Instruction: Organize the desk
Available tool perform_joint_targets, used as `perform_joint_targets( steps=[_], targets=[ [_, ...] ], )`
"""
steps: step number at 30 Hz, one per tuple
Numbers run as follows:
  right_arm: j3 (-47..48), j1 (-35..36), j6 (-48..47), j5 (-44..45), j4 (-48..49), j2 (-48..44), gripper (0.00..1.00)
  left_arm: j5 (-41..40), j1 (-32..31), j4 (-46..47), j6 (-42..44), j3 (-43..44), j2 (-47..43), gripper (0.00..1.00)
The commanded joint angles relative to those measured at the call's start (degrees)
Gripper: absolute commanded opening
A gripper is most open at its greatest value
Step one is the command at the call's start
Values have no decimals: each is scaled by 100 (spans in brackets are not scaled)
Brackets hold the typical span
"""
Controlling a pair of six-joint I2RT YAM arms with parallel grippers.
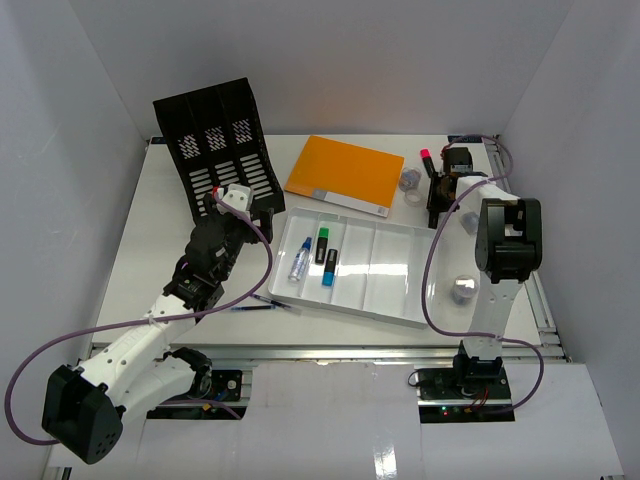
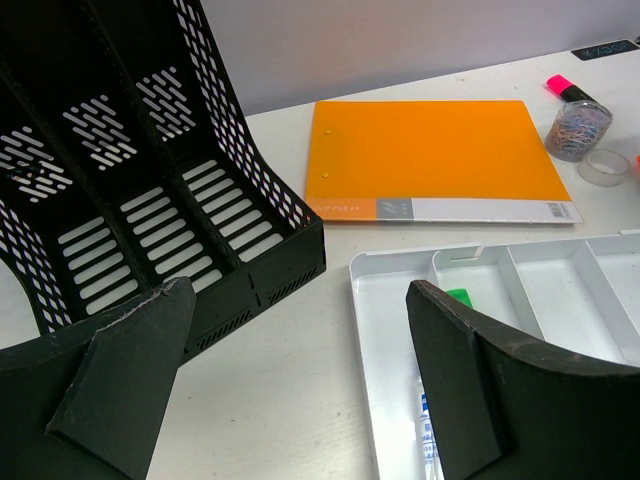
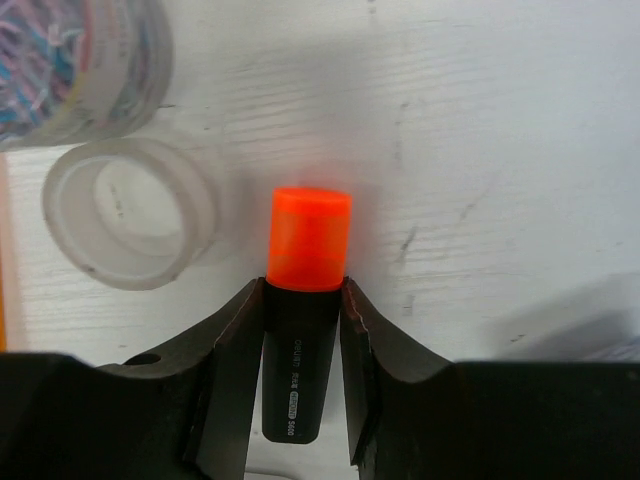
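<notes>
Right gripper (image 3: 302, 292): clamped on highlighter (image 3: 310, 235) — probably bound for tray (image 1: 385, 270).
Left gripper (image 2: 300, 292): gaped wide, empty — idle beside rack (image 2: 285, 255).

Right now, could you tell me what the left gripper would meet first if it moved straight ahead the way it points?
The left gripper would likely meet the back wall, passing well above the desk; depth is unclear.
</notes>
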Motion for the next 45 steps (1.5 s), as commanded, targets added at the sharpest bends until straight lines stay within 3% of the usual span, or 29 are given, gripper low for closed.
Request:
perform_joint_targets(
  steps=[1,12,20,29,34,45],
  targets=[
    [49,-368,-116,-62,-112,-155,23,30,16,4,1,224,-118,98],
    [89,-577,-337,-539,345,-891,8,39,16,-4,10,224,-118,98],
    [-593,-504,-389,-2286,1093,-1890,8,39,16,-4,18,233,-154,98],
    [-1538,751,456,-3592,1216,-2340,8,-12,14,3,16,218,-164,98],
    [-1946,1610,917,-3816,1754,-2433,8,-86,16,28,79,195,-130,98],
    [-1860,2584,1742,-3809,2239,-1612,15,-292,10,16,244,239,40,98]
  ],
)
